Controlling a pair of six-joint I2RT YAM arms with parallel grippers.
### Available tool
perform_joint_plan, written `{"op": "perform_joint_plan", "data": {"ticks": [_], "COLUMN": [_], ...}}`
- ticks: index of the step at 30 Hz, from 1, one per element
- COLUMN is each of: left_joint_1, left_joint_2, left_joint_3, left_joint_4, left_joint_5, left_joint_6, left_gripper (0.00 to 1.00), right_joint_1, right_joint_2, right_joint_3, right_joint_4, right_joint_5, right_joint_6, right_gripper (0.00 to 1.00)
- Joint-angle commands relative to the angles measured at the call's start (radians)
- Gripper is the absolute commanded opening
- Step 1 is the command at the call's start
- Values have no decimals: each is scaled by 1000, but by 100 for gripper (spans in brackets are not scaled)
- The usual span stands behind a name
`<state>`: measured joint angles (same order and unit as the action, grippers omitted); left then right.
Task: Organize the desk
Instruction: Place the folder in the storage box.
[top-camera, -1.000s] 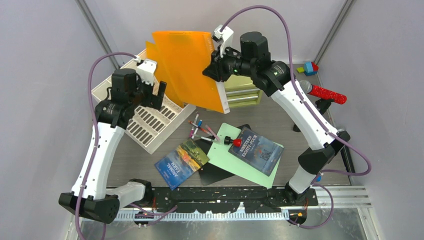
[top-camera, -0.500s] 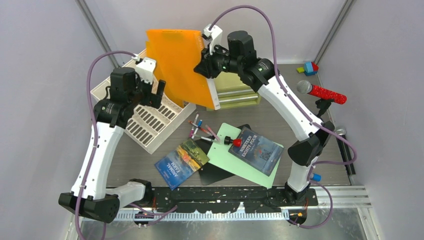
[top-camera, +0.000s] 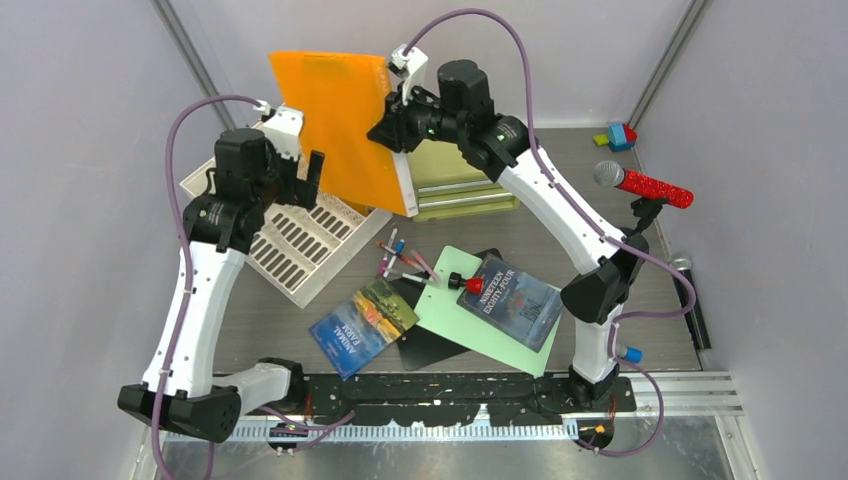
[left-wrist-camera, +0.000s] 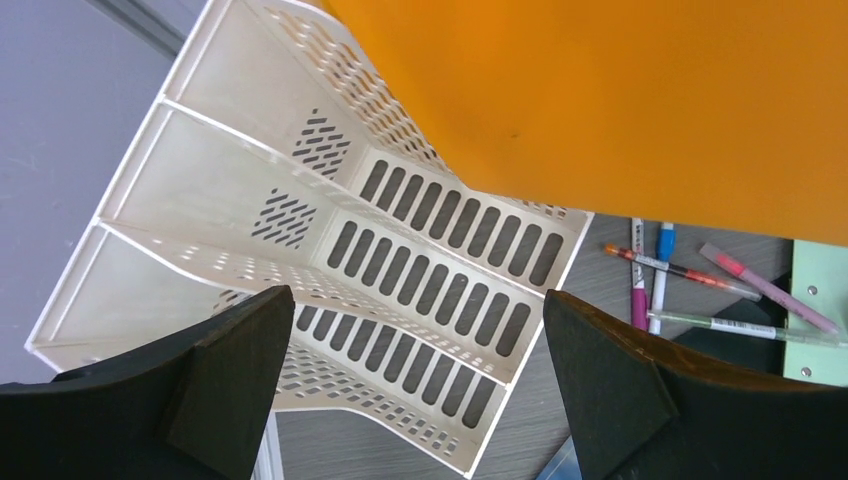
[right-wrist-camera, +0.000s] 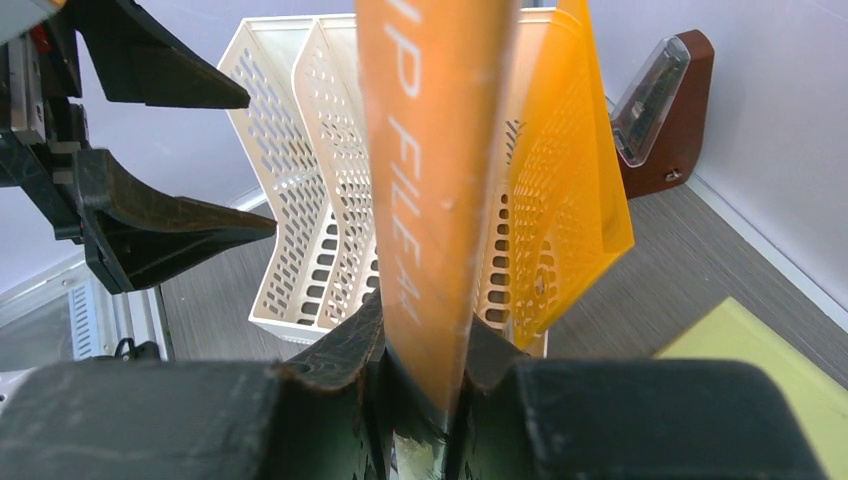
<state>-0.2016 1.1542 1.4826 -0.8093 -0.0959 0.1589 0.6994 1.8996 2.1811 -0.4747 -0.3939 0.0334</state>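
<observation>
One change: orange folder (top-camera: 335, 120), pinched in R fingers (right-wrist-camera: 335, 355), shifted left toward rack (top-camera: 300, 240); L fingers (left-wrist-camera: 230, 360) spread.

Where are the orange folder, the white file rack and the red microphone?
orange folder (top-camera: 338, 112), top view, its flat cover.
white file rack (left-wrist-camera: 440, 255), left wrist view, a slotted panel.
red microphone (top-camera: 655, 187), top view, its glittery handle.
</observation>
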Motion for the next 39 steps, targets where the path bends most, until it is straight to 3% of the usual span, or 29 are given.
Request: {"op": "perform_joint_plan", "data": {"ticks": [1, 8, 20, 26, 35, 39], "left_joint_1": [53, 115, 117, 119, 119, 119], "left_joint_2": [-11, -39, -85, -116, -121, -117], "left_joint_3": [58, 93, 81, 51, 32, 26], "left_joint_4": [49, 84, 113, 134, 155, 167], "left_joint_5": [-35, -7, 1, -6, 8, 14], "left_joint_6": [-63, -143, -114, -112, -119, -119], "left_gripper": [100, 100, 100, 100, 100, 99], "right_joint_1": [11, 37, 118, 125, 136, 139], "right_joint_2": [23, 70, 171, 216, 328, 333], "right_joint_3": [89, 99, 150, 158, 296, 264], "right_joint_4": [123, 187, 265, 341, 372, 437], "right_joint_5": [0, 16, 119, 182, 241, 243], "right_joint_6": [39, 23, -29, -29, -28, -24], "right_gripper": [0, 0, 0, 0, 0, 0]}}
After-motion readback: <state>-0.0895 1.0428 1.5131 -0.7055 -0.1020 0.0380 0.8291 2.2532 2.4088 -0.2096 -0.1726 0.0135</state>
